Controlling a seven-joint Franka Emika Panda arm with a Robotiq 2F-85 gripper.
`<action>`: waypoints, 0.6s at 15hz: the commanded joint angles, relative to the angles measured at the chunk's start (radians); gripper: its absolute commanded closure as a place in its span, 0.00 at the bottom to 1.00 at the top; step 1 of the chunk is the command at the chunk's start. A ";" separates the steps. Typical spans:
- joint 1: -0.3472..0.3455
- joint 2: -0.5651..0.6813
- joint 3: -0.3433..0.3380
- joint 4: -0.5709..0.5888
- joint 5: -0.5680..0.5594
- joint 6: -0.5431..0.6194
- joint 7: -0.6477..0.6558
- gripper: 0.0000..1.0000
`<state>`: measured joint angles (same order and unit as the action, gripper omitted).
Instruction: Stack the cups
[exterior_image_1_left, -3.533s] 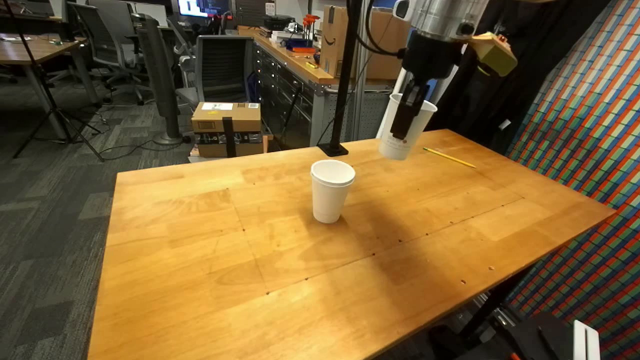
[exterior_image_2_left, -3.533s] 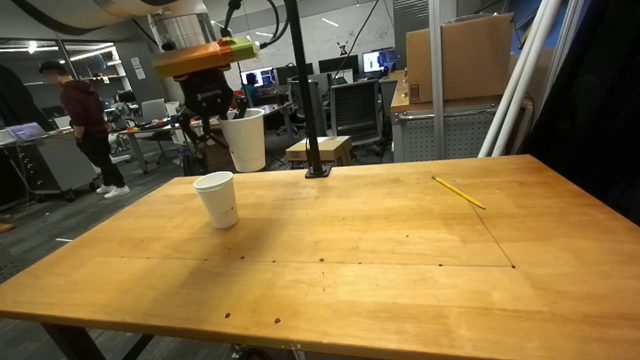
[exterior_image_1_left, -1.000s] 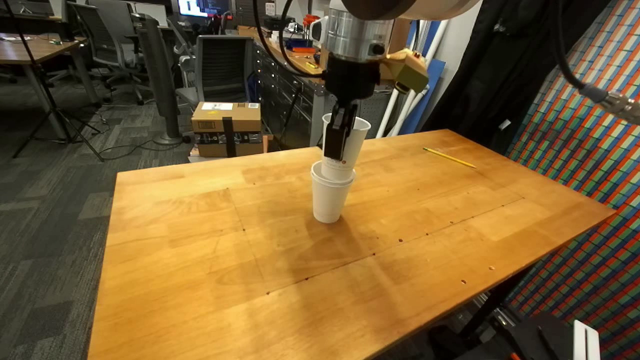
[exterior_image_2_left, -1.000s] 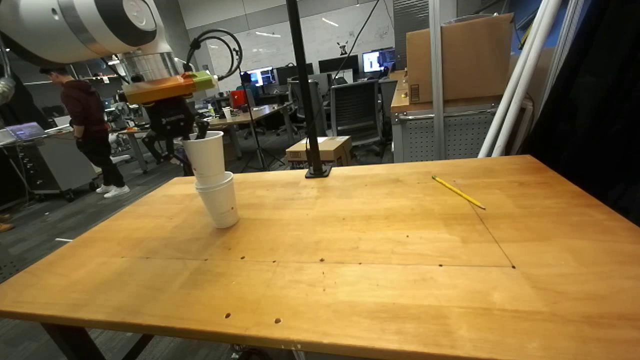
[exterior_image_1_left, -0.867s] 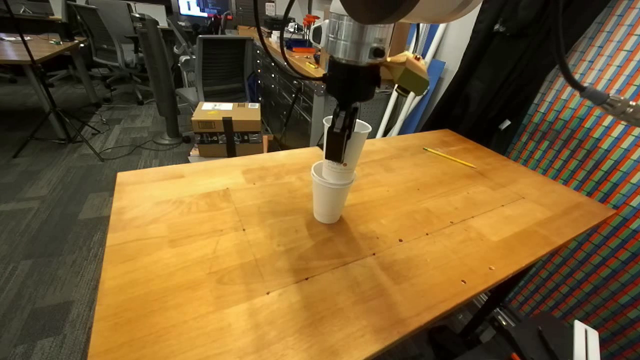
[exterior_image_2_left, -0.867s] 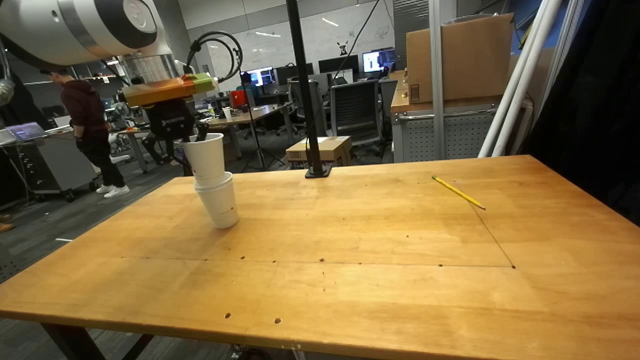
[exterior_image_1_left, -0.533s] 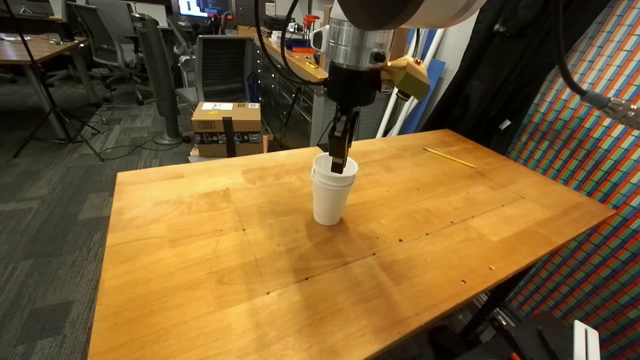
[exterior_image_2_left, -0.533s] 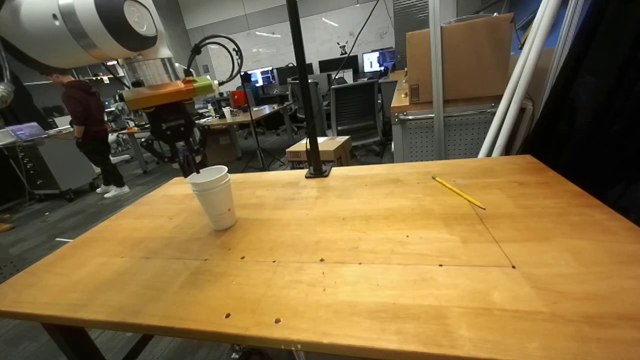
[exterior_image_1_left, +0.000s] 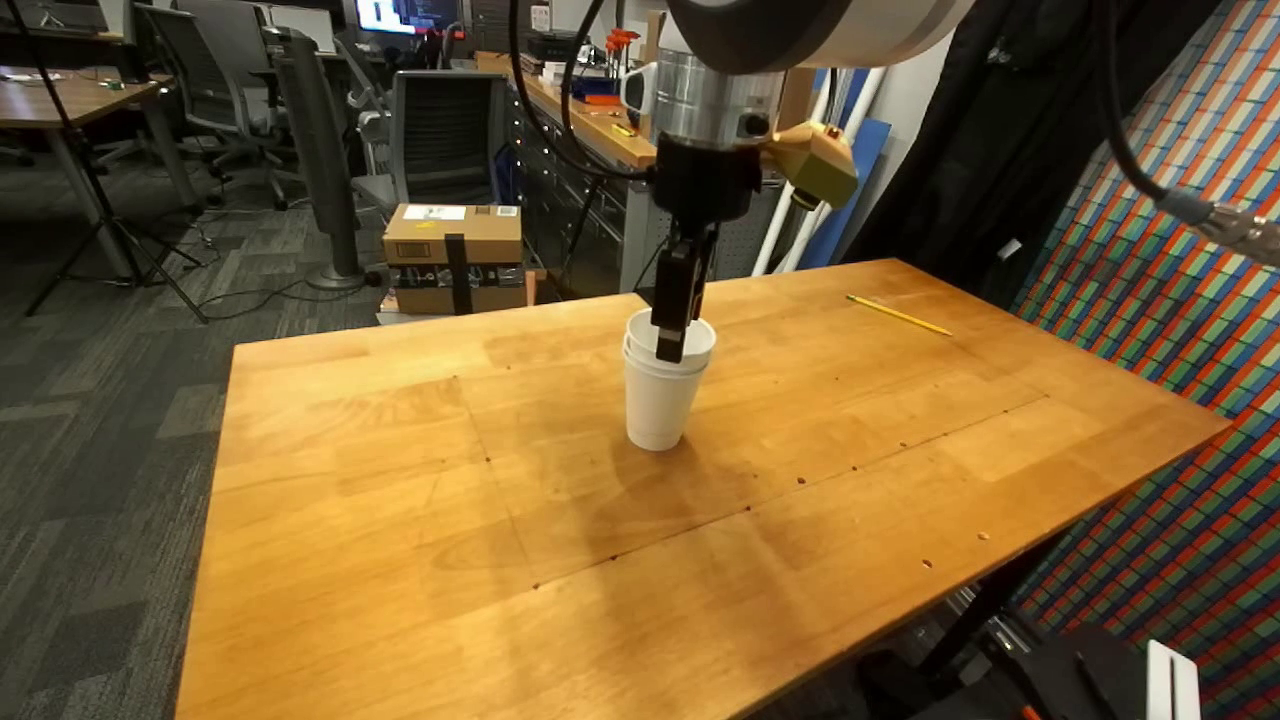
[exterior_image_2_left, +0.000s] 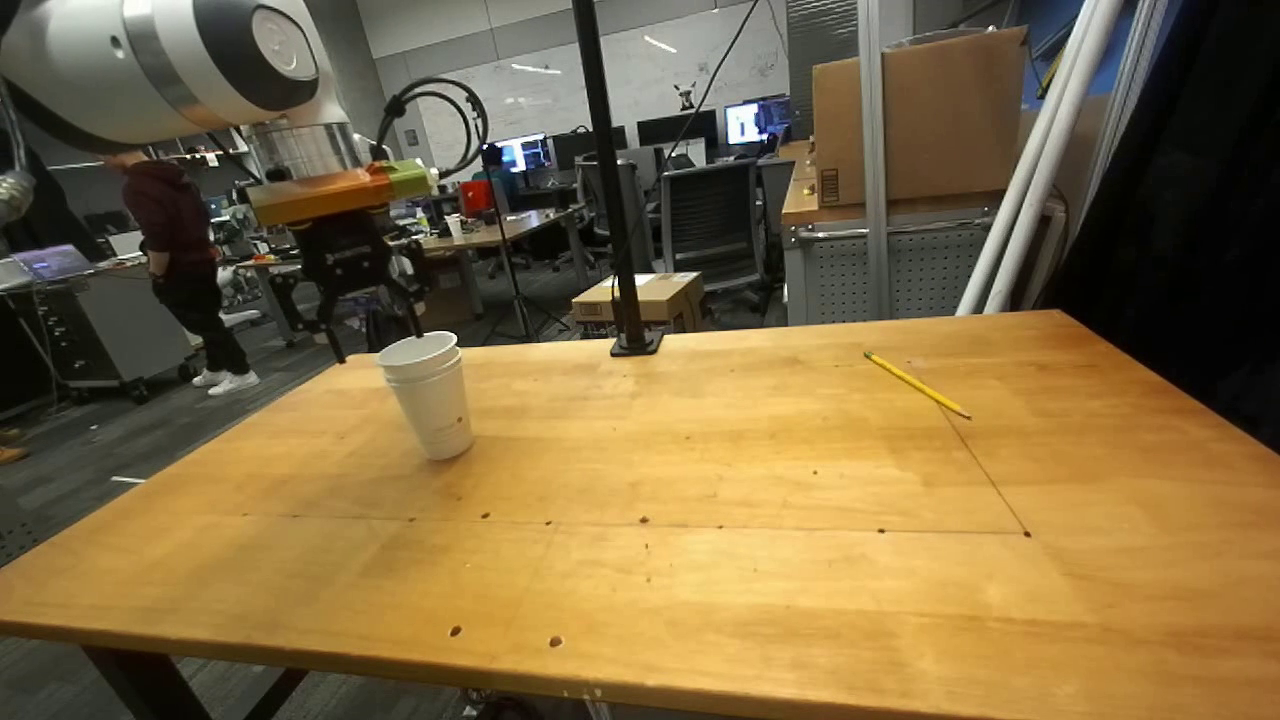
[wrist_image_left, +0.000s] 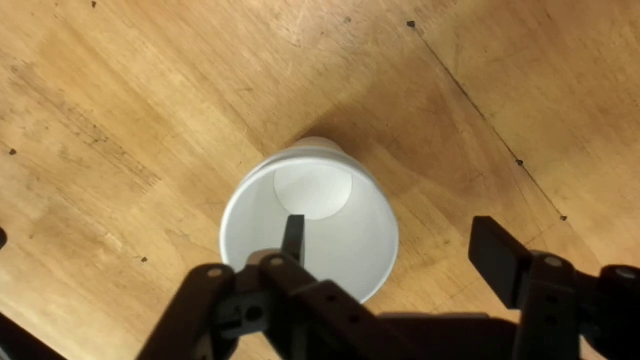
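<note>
Inner cup (wrist_image_left: 345, 245) in outer cup (exterior_image_2_left: 436, 418) on table (exterior_image_2_left: 700, 610), pencil (exterior_image_2_left: 916, 384) well apart

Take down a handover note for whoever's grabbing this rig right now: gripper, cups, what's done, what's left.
Gripper: open; in the wrist view one finger overlaps the top cup's mouth (inside or above, can't tell), the other is outside.
Cups: nested in one stack, standing on the table.
Done: stacking looks complete.
Left: probably just raising the gripper straight up, gently, so it doesn't catch the stack.
</note>
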<state>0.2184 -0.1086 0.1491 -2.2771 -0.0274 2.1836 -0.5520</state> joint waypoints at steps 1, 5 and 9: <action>-0.007 -0.012 0.001 -0.001 0.002 0.001 0.009 0.00; -0.015 -0.030 -0.010 -0.014 0.017 0.000 0.013 0.00; -0.020 -0.013 -0.021 -0.009 0.036 -0.002 0.020 0.00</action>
<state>0.2019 -0.1227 0.1234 -2.2879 0.0087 2.1836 -0.5320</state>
